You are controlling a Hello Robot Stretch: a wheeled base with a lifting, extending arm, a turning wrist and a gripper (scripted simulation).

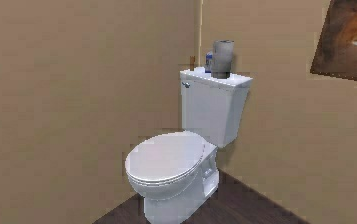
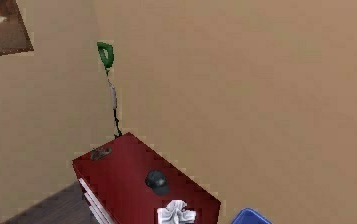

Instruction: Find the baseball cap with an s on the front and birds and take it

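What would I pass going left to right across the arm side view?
Framed wall picture → green-topped rod at the wall → dark cap-like blob on the red cabinet → white crumpled thing → blue thing at the bottom edge.

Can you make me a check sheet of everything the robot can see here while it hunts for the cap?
surface: red cabinet top, set against the tan wall.
job's things: small dark rounded thing on the cabinet; it may be the cap, but it is too small to tell an S or birds.
clutter: white crumpled thing and small dark item on the cabinet; grey roll on the toilet tank.
tool: nothing seen.
cables: nothing seen.
surroundings: white toilet with its lid down; wall picture; green-topped thin rod against the wall; dark floor; blue thing at the bottom edge.
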